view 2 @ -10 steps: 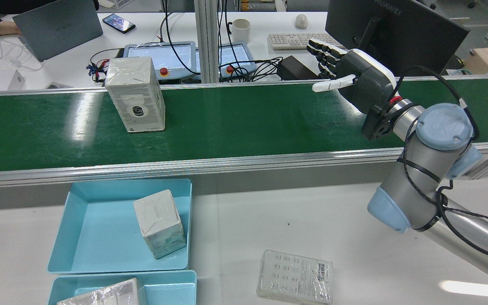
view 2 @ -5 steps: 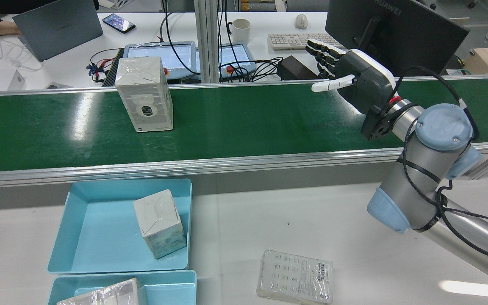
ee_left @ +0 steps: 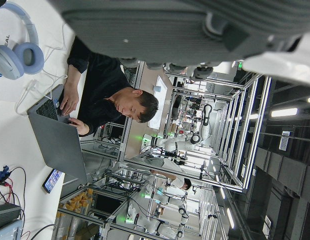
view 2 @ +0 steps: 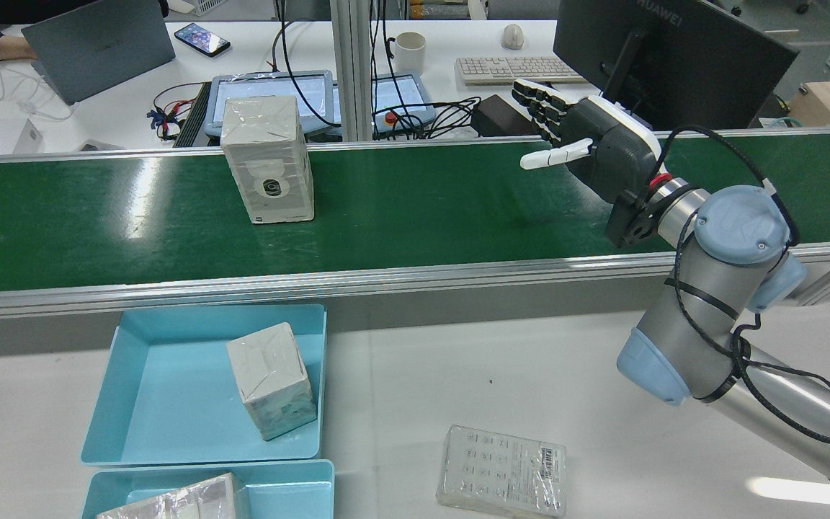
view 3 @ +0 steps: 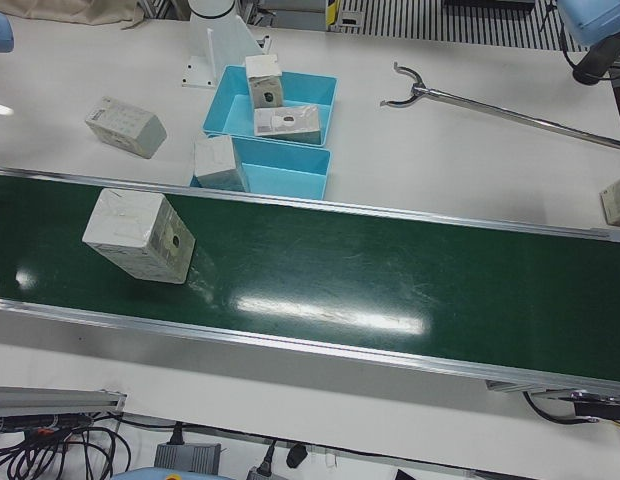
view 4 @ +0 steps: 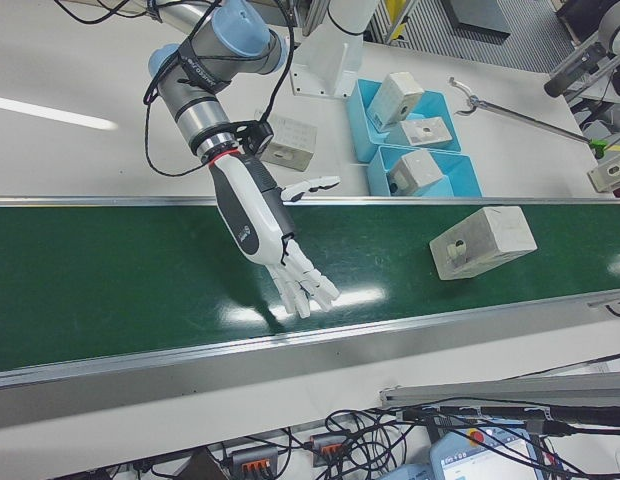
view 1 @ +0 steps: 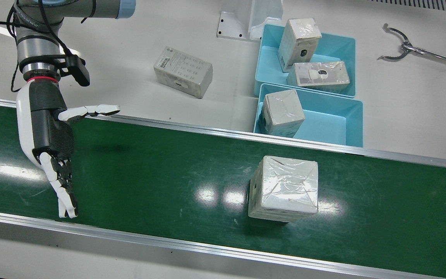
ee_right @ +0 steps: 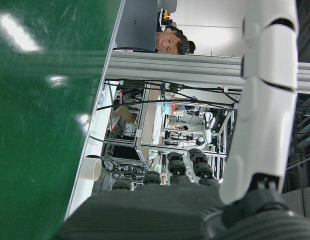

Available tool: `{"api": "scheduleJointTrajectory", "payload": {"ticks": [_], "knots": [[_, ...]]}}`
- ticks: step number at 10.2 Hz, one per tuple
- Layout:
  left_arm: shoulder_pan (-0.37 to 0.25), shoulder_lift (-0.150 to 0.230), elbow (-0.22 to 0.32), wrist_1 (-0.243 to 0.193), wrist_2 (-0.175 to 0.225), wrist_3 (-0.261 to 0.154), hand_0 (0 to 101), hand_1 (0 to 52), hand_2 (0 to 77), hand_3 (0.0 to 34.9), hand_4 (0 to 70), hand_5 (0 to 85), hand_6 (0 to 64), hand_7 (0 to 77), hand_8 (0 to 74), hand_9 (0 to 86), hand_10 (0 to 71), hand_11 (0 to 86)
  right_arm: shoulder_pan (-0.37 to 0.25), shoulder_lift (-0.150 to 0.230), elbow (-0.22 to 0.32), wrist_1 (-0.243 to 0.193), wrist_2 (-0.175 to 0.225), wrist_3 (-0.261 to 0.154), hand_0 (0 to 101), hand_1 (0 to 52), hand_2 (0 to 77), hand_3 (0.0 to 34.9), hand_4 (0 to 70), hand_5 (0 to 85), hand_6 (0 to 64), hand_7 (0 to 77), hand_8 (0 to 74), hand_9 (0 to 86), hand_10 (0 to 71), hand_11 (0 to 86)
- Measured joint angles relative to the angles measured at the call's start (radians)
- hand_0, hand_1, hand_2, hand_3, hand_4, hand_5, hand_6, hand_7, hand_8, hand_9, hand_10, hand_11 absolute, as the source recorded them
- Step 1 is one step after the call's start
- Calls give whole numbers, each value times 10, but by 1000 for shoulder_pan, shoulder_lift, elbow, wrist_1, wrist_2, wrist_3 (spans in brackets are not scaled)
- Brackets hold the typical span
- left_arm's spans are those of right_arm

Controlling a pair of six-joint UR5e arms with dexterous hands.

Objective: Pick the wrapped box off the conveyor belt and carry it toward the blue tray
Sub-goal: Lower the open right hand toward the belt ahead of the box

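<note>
Rear view: the belt (view 2: pixel 415 209) carries the box (view 2: pixel 267 160) upright, well apart from the right hand (view 2: pixel 588 144), which hovers over the belt, empty, fingers spread. The tray (view 2: pixel 170 382) sits near. Risk, I judge: a mistimed grasp could topple the tall box. Left hand is open and empty.
</note>
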Motion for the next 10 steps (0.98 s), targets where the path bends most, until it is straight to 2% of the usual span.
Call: {"api": "scheduleJointTrajectory", "payload": {"ticks": [10], "knots": [[0,0,0,0,0,0,0,0,11,0,0,11,0,5,0,0,0,0,-5,14,-4,0,7,0,465,115,120,48,71,82,0,33,16,11,0,16]]}}
